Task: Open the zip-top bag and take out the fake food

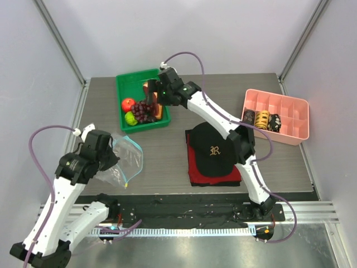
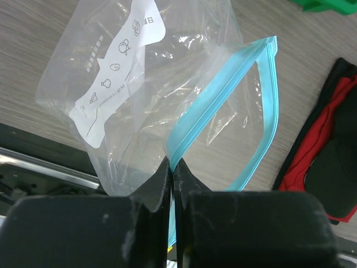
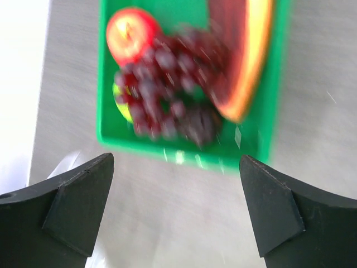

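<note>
The zip-top bag [image 1: 126,162] hangs clear and crinkled from my left gripper [image 1: 114,155] at the near left, its mouth gaping. In the left wrist view my left gripper [image 2: 172,165] is shut on the bag's [image 2: 139,72] blue zip strip [image 2: 262,111]. I see nothing inside the bag. The fake food lies in the green tray [image 1: 134,81]: red apple [image 1: 128,104], grape bunch [image 1: 144,110], melon slice [image 1: 160,109], green piece [image 1: 131,118]. My right gripper [image 1: 153,96] hovers over them, open and holding nothing. The blurred right wrist view shows the gripper [image 3: 175,158] above apple [image 3: 131,33], grapes [image 3: 167,84] and melon [image 3: 245,61].
A black cap on red cloth [image 1: 215,153] lies mid-table, also at the right edge of the left wrist view [image 2: 334,167]. A pink divided box [image 1: 290,120] with dark and yellow items stands at the far right. The metal rail [image 1: 195,215] runs along the near edge.
</note>
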Controlling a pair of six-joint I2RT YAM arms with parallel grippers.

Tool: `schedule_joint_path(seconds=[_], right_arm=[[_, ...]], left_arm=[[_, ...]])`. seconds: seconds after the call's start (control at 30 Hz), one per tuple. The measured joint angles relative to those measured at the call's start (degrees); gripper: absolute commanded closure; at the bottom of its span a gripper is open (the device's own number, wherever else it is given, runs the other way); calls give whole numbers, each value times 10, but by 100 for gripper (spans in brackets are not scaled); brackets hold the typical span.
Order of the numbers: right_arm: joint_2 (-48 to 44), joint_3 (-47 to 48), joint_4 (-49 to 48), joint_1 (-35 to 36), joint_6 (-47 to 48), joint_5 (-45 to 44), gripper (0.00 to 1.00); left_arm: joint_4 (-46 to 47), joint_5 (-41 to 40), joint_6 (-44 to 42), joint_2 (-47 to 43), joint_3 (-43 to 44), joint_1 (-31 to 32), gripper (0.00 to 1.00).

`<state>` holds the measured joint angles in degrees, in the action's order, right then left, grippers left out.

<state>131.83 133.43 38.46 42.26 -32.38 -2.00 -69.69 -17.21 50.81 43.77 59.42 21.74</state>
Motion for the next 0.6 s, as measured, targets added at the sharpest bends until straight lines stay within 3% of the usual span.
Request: schedule_joint_path(seconds=[0.13,0.17,0.23,0.27,0.33,0.6], right_arm=[[-124,-96,63,1,2,-20,0],[-151,-111,76,1,2,-27,0],[-224,-163,97,5,4,-42,0],[-262,-192,106,9,4,-52,0],[-331,-249,125,20,3,-68,0],[-584,-492,167,63,-68,-115,0]], left_arm=[[31,29,21,24,-37,0,59],[38,38,26,31,-46,0,42],[48,54,29,38,-57,0,25],[50,64,29,37,-58,0,8],[59,78,21,27,-58,0,0],[88,184,13,-35,-29,0,0]])
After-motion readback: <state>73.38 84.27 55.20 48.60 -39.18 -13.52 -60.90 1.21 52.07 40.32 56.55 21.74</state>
